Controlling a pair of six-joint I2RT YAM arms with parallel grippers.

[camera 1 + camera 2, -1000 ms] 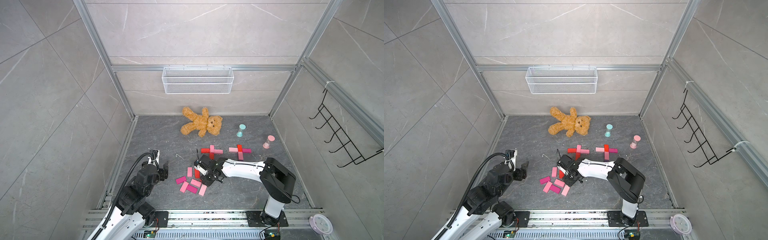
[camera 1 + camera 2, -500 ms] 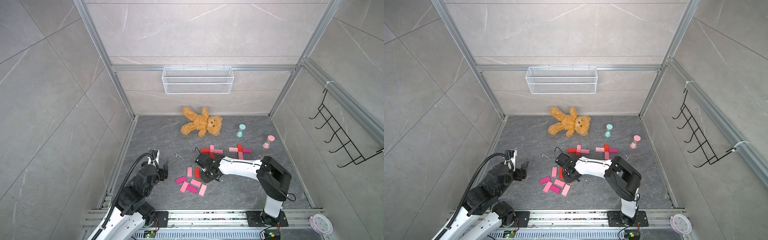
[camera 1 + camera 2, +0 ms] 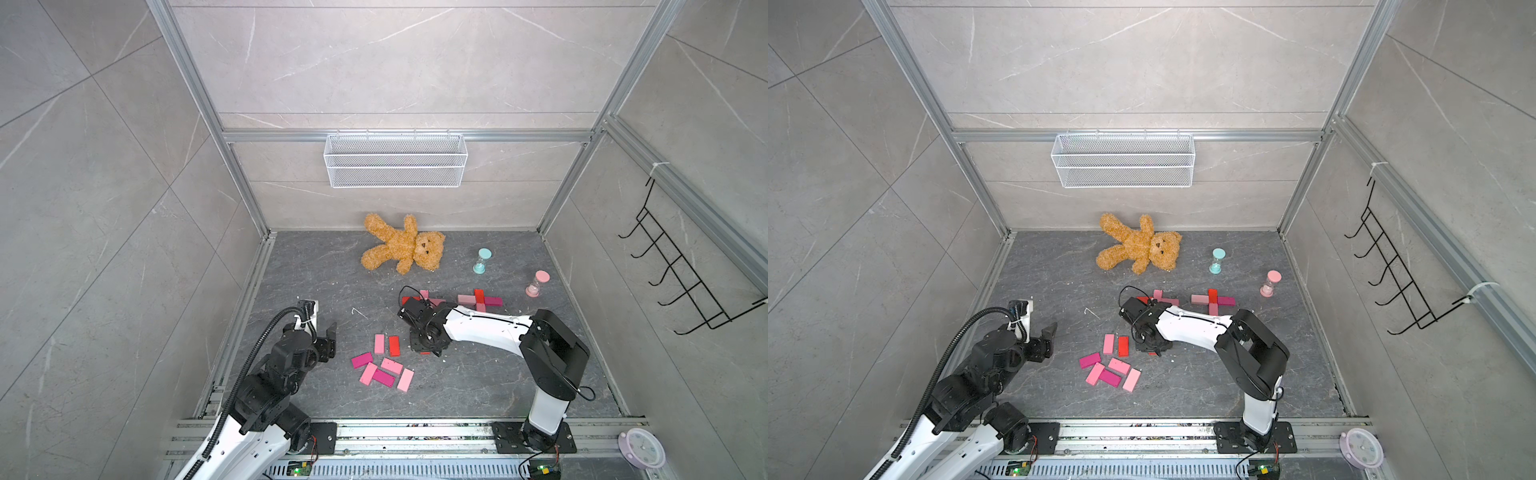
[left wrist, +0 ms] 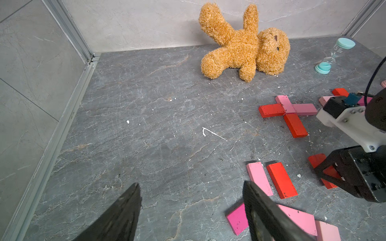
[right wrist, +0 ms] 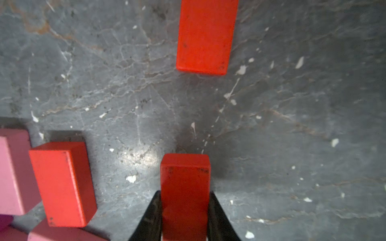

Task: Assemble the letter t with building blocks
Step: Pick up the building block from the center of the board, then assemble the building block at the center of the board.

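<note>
Clenching its jaws on a smooth red rectangular block (image 5: 184, 177), the right gripper (image 5: 184, 195) is holding firm; left gripper (image 4: 190, 183) is hanging, jaws spread, empty.

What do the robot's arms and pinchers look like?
Both are white shells with chunky black joints. The left arm carries a ribbed black hose; the right arm has a thin black wire looping at its wrist. The left gripper and right gripper each have two black, pointed fingers.

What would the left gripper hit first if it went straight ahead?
Likely bare grey floor: the left gripper angles down toward it, with the light pink block just off that line; depth is unclear.
</note>
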